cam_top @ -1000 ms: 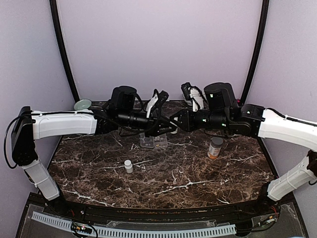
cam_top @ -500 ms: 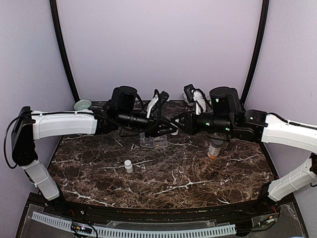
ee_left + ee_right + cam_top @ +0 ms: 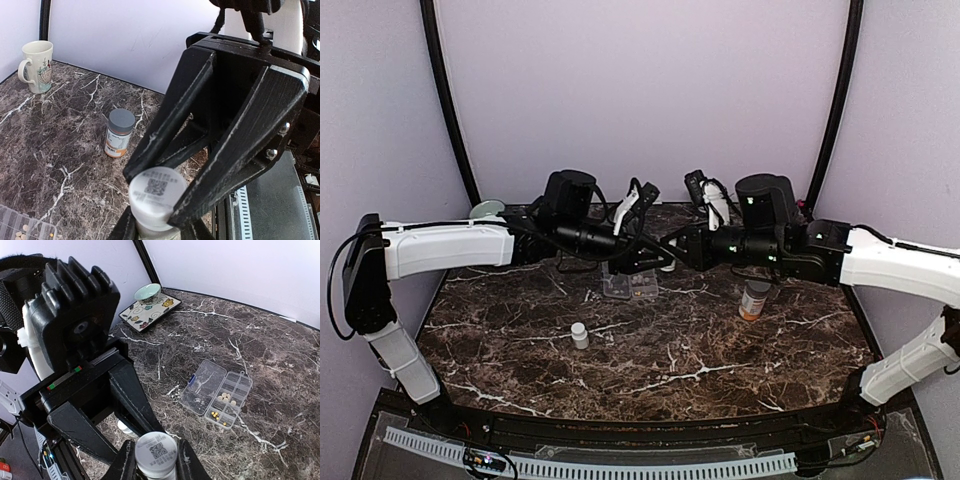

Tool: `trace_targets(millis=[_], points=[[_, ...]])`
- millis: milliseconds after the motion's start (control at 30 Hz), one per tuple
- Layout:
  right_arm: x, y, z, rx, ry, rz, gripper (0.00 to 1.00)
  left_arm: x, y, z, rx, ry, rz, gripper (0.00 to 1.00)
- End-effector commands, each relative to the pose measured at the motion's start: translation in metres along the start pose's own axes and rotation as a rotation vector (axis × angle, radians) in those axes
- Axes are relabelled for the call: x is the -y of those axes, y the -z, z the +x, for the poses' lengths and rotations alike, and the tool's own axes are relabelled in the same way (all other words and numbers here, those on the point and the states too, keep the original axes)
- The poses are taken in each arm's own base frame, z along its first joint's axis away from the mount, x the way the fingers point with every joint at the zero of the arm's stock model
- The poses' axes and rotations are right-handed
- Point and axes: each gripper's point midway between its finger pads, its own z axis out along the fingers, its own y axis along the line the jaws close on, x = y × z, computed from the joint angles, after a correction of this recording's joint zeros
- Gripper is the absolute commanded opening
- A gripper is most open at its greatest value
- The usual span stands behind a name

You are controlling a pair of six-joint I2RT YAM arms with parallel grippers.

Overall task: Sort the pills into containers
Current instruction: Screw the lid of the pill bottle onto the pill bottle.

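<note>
Small white cylindrical plastic bottle point(image 3: 157, 195): clamped at one end by the left gripper point(image 3: 159, 232) and at the other by the nearly closed right gripper point(image 3: 155, 466). Both arms have shifted only slightly since a second ago. Flat clear plastic pill box point(image 3: 200, 387): unmoved, lid folded open, on the dark veined marble table point(image 3: 720, 370) at 7 o'clock of the joined grippers in the top view; its long axis runs 1 to 7 o'clock in the right wrist view. Tiny cream-white pills point(image 3: 226, 397): in its compartments.

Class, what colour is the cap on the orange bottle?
The cap is grey; left wrist view.
</note>
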Motion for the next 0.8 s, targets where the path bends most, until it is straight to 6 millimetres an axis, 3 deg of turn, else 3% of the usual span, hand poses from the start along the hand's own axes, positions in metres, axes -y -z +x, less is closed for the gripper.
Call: trace_targets(millis=[0, 467, 767], points=[[0.002, -0.009, 0.023, -0.106, 0.0, -0.005, 0.24, 0.017, 0.01, -0.046, 0.109, -0.129, 0.035, 0.0], [-0.005, -0.009, 0.022, -0.152, -0.031, -0.099, 0.25, 0.032, 0.014, -0.048, 0.112, -0.177, 0.109, 0.0], [-0.016, 0.002, 0.019, -0.151, 0.001, -0.176, 0.25, 0.042, 0.023, -0.062, 0.148, -0.154, 0.165, 0.0]])
